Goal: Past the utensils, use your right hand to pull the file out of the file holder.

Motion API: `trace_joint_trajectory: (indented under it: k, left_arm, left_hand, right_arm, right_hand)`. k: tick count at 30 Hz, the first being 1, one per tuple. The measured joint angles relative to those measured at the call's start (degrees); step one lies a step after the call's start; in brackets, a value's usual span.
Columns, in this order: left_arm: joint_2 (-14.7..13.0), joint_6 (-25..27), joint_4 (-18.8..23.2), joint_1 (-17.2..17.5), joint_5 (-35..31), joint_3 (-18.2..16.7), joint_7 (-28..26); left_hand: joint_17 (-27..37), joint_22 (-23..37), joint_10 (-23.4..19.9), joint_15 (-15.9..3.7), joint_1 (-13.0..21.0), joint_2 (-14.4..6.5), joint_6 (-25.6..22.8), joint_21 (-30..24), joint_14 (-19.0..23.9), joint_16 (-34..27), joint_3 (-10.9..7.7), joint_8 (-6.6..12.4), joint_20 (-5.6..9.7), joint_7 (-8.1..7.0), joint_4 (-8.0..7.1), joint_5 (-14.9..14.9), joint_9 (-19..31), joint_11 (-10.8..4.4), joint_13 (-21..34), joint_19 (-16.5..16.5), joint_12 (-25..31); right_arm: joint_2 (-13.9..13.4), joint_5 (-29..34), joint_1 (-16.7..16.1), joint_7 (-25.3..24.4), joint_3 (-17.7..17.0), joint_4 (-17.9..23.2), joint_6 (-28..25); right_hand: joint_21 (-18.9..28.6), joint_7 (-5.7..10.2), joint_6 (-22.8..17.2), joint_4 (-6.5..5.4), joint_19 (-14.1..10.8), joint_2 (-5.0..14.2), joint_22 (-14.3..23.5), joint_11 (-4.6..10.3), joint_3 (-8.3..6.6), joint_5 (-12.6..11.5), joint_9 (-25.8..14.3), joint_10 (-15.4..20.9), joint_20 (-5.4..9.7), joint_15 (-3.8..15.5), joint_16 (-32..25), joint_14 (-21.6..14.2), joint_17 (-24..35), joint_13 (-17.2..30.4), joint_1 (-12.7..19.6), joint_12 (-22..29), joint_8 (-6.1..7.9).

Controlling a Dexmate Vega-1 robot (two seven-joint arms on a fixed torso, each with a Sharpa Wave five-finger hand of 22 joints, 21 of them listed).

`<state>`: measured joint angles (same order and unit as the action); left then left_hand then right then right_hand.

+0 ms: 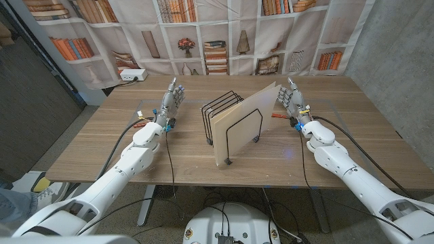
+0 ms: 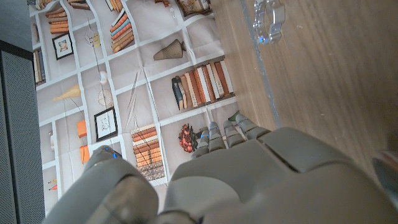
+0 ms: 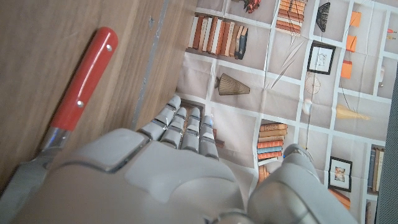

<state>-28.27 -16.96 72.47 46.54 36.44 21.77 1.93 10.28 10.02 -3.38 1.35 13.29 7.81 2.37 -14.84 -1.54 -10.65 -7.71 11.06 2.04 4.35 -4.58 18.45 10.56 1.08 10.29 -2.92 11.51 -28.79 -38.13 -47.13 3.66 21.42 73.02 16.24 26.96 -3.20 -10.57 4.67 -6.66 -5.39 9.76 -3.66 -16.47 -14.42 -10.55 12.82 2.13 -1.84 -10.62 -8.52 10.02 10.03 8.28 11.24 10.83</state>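
A black wire file holder (image 1: 220,112) stands at the middle of the table. A beige file (image 1: 245,125) leans in it, tilted toward the right, its top corner close to my right hand (image 1: 292,99). That hand stands upright just right of the file, fingers forward and close together, holding nothing. A red-handled knife (image 3: 83,78) lies on the wood beside my right hand (image 3: 161,177), and its red handle (image 1: 279,116) shows below the hand. My left hand (image 1: 173,97) stands upright left of the holder, empty. A clear plastic utensil (image 2: 268,21) lies beyond my left hand (image 2: 249,177).
A white box (image 1: 132,74) sits at the table's back left corner. A small utensil with red on it (image 1: 139,123) lies by my left wrist. A bookshelf-print backdrop (image 1: 217,34) hangs behind the table. Bare wood (image 1: 102,146) spreads in front of the holder.
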Motion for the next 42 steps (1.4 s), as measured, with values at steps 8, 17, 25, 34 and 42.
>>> trace_joint_trajectory:
  k: [8,17,25,34,42]
  left_arm:
    - [0.0,-0.1,-0.5,-0.5,-0.2,0.3,0.4]
    - [-0.1,2.0,-0.4,-0.5,-0.5,0.4,-0.1]
    - [-2.5,4.2,4.2,1.0,-0.8,0.3,-1.9]
    - [-4.9,2.9,10.0,3.5,-2.3,-0.4,-2.2]
    - [-5.3,0.4,9.1,3.5,-3.7,-0.1,-0.8]
  left_hand:
    - [0.0,0.0,-0.4,-0.31,0.5,-0.5,-0.1,0.0,0.3,0.0,0.00,0.00,0.00,0.09,0.00,0.2,0.0,-0.20,0.0,0.0,0.0]
    - [0.0,0.0,-0.9,-0.52,0.6,-0.6,-0.8,0.0,0.7,0.0,0.01,0.46,-0.10,0.05,0.00,0.2,0.0,-0.06,0.0,0.6,0.0]
    - [0.0,0.0,-2.8,-0.19,1.8,-1.8,-2.0,0.0,2.8,-0.7,-0.15,0.64,-0.20,-0.33,0.16,0.7,0.0,-0.24,0.0,2.5,0.7]
    - [-0.2,0.0,-7.2,-1.03,2.9,-2.9,-6.4,-0.2,7.5,-1.3,0.10,1.47,0.10,-0.67,0.41,1.1,0.0,-0.81,0.0,6.7,1.3]
    - [-0.1,0.0,-8.6,-1.22,3.5,-2.4,-7.7,-0.2,8.8,-1.3,0.34,1.88,0.13,-0.77,0.65,1.1,0.0,-1.20,0.3,7.8,1.7]
  right_arm:
    - [0.5,-0.1,-0.8,-0.2,-0.2,0.2,1.6]
    - [-0.2,0.0,-2.7,-0.4,-1.2,2.5,2.1]
    - [-1.7,0.8,-4.4,-0.6,-2.3,5.2,5.3]
    - [-3.1,1.4,-6.5,1.1,-3.7,8.2,10.2]
    - [-4.0,0.0,-8.8,4.6,-4.6,11.2,14.4]
  right_hand:
    - [0.0,0.63,-0.8,0.24,-1.0,0.30,0.0,0.66,-0.23,0.0,0.0,0.7,0.02,0.51,-0.2,-0.5,0.0,0.0,0.8,0.2,0.00]
    - [0.0,1.07,-1.0,0.39,-1.8,0.24,0.0,1.33,-0.39,0.0,0.0,1.3,0.02,1.29,-0.2,-1.3,0.0,0.0,1.3,0.4,0.21]
    - [-0.3,1.69,-1.6,0.79,-2.0,0.62,0.0,1.33,-0.78,-0.2,0.0,1.9,-0.19,1.64,-0.2,-1.6,0.0,0.0,1.9,0.7,0.44]
    - [-0.6,2.40,-2.3,1.36,-3.0,1.06,0.0,1.84,-0.85,-0.2,0.0,3.1,0.02,2.26,-0.4,-2.3,0.0,0.0,3.0,0.7,0.44]
    - [-0.6,2.71,-2.6,1.60,-3.6,1.18,0.0,2.14,-1.09,-0.4,0.0,3.4,0.13,2.69,-0.4,-2.7,0.0,0.0,3.7,1.1,0.44]
